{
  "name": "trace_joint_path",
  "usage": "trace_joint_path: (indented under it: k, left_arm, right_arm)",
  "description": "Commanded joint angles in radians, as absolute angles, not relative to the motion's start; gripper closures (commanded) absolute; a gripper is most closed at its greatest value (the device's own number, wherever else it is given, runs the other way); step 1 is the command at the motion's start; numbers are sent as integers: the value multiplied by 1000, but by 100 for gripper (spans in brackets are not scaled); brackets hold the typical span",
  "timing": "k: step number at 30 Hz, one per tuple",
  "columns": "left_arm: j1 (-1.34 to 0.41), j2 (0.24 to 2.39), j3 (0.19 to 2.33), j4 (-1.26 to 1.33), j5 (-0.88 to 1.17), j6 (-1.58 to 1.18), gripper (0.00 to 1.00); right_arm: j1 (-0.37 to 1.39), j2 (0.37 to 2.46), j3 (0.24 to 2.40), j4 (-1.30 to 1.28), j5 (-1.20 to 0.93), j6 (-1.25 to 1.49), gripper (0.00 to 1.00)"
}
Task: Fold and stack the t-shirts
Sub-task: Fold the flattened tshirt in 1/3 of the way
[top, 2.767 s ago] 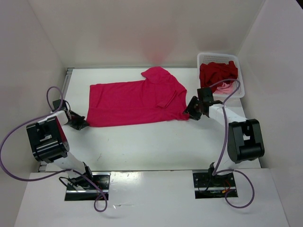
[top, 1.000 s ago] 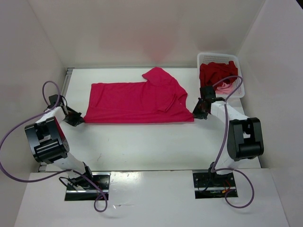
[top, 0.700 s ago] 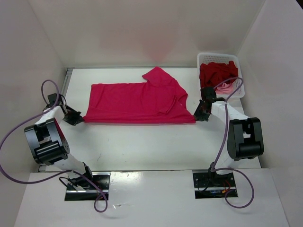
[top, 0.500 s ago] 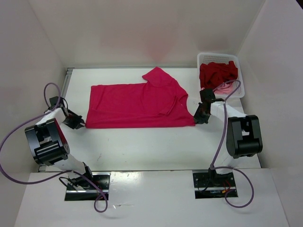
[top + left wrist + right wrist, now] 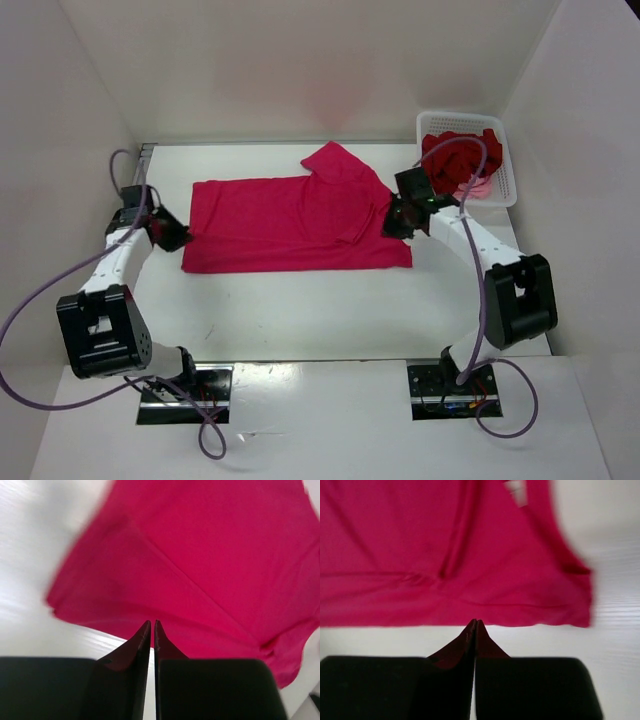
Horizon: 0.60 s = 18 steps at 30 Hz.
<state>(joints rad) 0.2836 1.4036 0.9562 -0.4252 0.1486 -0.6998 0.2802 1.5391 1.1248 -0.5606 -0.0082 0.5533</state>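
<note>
A bright magenta-red t-shirt (image 5: 290,225) lies flat across the middle of the table, its near edge straight, one sleeve sticking out at the back. My left gripper (image 5: 173,234) hovers at the shirt's left end. In the left wrist view its gripper (image 5: 152,623) has the tips almost touching, nothing between them, the shirt (image 5: 210,555) below. My right gripper (image 5: 394,222) is over the shirt's right end; in the right wrist view that gripper (image 5: 474,622) is shut and empty at the hem of the shirt (image 5: 445,545). A dark crimson t-shirt (image 5: 455,155) and a light pink t-shirt (image 5: 478,188) lie bunched in the basket.
The white mesh basket (image 5: 508,160) stands at the back right corner of the table. White walls close in the table on the left, back and right. Purple cables loop off both arms.
Both grippers let go of the shirt's near corners, then closed again empty. Both arms swung up and inward over the shirt's ends. The shirt has settled flat.
</note>
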Motion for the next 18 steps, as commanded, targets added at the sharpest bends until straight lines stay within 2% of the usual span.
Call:
trace_joint_path:
  k: [1, 7, 13, 18]
  left_arm:
    - [139, 1431, 957, -387, 138, -738, 90]
    - [-8, 1642, 969, -313, 149, -799, 92]
    - [46, 1712, 942, -291, 149, -808, 92]
    - [123, 1637, 775, -301, 189, -808, 92]
  right_arm:
    - [359, 1617, 1132, -467, -74, 601, 100]
    - [385, 1779, 1144, -355, -83, 620, 100]
    - [394, 1806, 1051, -312, -19, 656, 100]
    - [394, 1703, 856, -311, -18, 736, 100]
